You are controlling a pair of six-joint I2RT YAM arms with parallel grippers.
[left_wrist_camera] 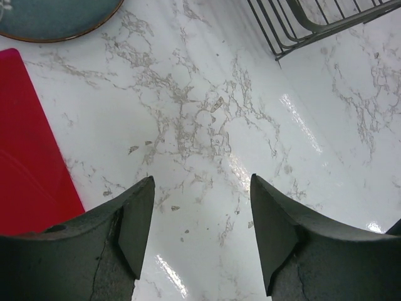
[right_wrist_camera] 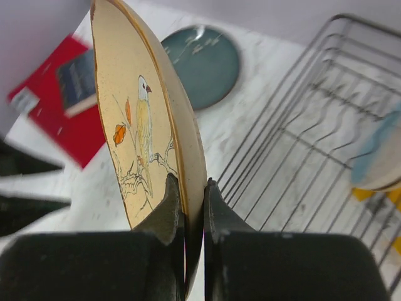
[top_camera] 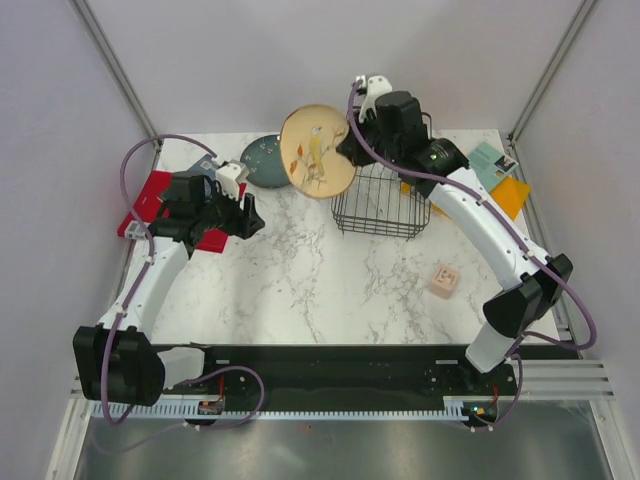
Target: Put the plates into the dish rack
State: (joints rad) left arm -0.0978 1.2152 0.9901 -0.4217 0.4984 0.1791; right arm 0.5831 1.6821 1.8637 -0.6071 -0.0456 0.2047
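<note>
My right gripper (right_wrist_camera: 190, 183) is shut on the rim of a cream plate with a bird-and-branch design (right_wrist_camera: 141, 119), holding it upright in the air just left of the black wire dish rack (top_camera: 385, 200); the plate also shows in the top view (top_camera: 316, 150). A dark teal plate (top_camera: 262, 160) lies flat on the table behind it and also shows in the right wrist view (right_wrist_camera: 203, 63) and the left wrist view (left_wrist_camera: 56, 15). A cream and pale blue plate (right_wrist_camera: 379, 153) stands in the rack. My left gripper (left_wrist_camera: 200, 188) is open and empty above bare table.
A red board (top_camera: 150, 200) with a book (top_camera: 205, 165) lies at the left under my left arm. An orange board (top_camera: 510, 195) and a teal book (top_camera: 490, 158) lie right of the rack. A small pink block (top_camera: 444, 281) sits near the right.
</note>
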